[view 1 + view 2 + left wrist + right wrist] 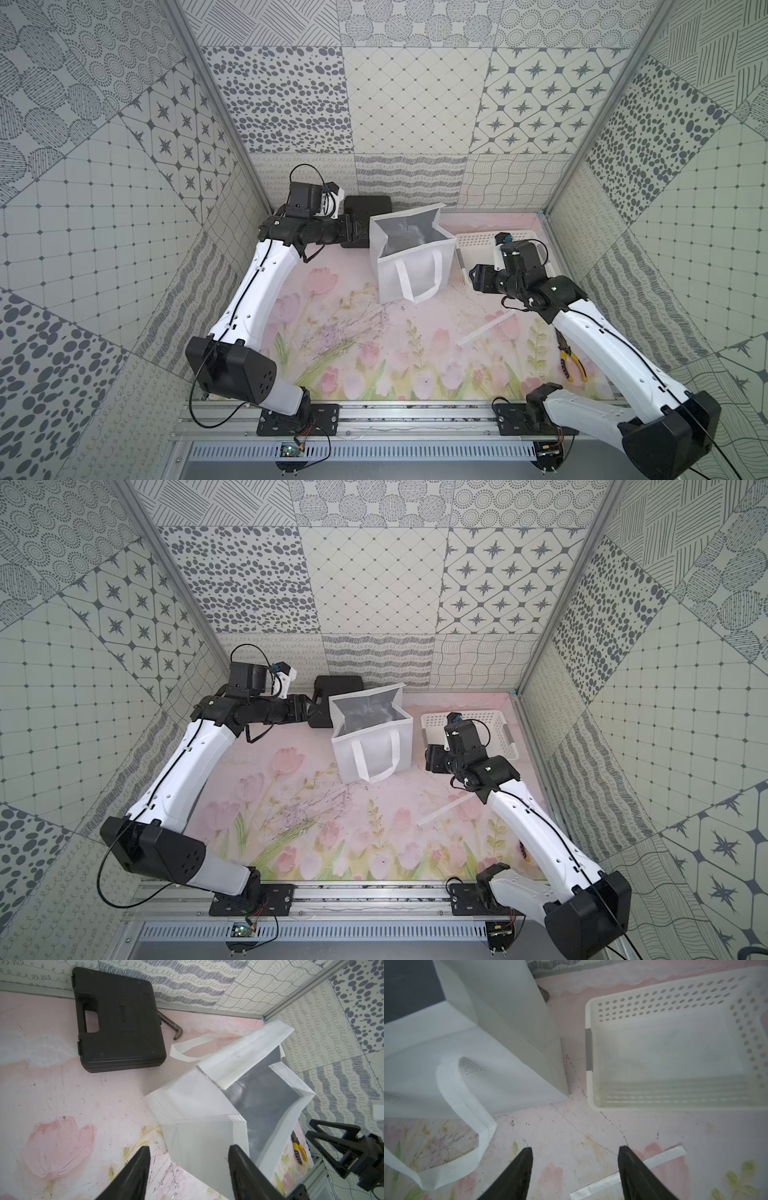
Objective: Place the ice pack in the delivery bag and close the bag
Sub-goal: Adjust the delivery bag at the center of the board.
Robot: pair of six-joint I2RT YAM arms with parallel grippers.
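L gripper [189,1147] & R gripper [575,1147] jaws apart; delivery bag [388,270] interior too dim to read.

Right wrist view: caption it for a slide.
Open right gripper over the mat, near delivery bag and white basket.

White delivery bag [415,270], black case [368,205]

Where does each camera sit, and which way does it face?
Both top views: high in front, looking down toward the back wall; left arm and right arm show.
Left wrist: behind the left gripper, whose fingers show, facing the delivery bag and black case.
Right wrist: behind the right gripper, fingers showing, facing table and basket.
Shared: all show the delivery bag.
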